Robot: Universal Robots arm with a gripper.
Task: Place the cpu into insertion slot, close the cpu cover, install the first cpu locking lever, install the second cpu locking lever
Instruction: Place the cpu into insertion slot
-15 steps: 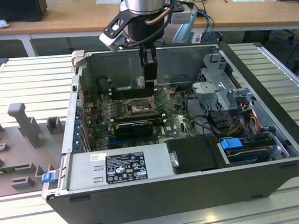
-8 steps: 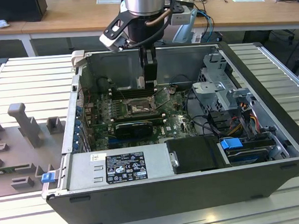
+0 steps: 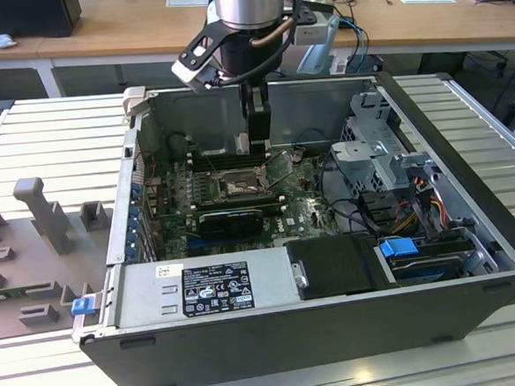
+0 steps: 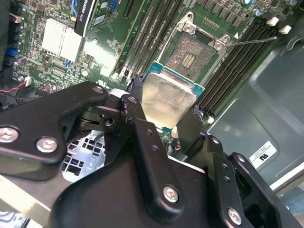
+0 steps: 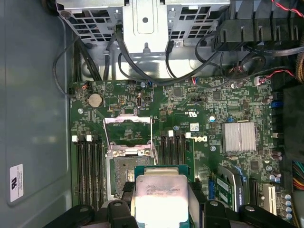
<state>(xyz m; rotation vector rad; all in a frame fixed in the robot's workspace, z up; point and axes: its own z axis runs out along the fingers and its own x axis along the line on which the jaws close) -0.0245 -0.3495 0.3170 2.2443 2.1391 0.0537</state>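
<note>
"Silvery lid, green rim: so the cpu (image 4: 171, 95) was in the end effector (image 4: 164, 103)?"

"Yes. In both wrist views its black fingers (image 4: 142, 137) were closed on two opposite edges of the chip, lid uppermost."

"And where was it over the board?"

"Inside the open computer case (image 3: 338, 337) on the ribbed surface (image 3: 50, 128). It hung above the motherboard (image 5: 209, 104), toward the case's far edge in the exterior view. It was just beside the insertion slot (image 4: 190, 58) and clear of it, not seated."

"The cpu cover (image 5: 127, 118)?"

"Swung open in the first wrist view, so the slot's brownish centre lay bare."

"How did you judge the chip would handle?"

"Light, thin and stiff, so weight was no worry. The lid looked slick, and I reckoned the underside contacts and the slot's pins were fragile. The edges were the right hold, as taken, with nothing pressing on either face. A tilt or a sideways scrape on landing seemed the risk."
</note>
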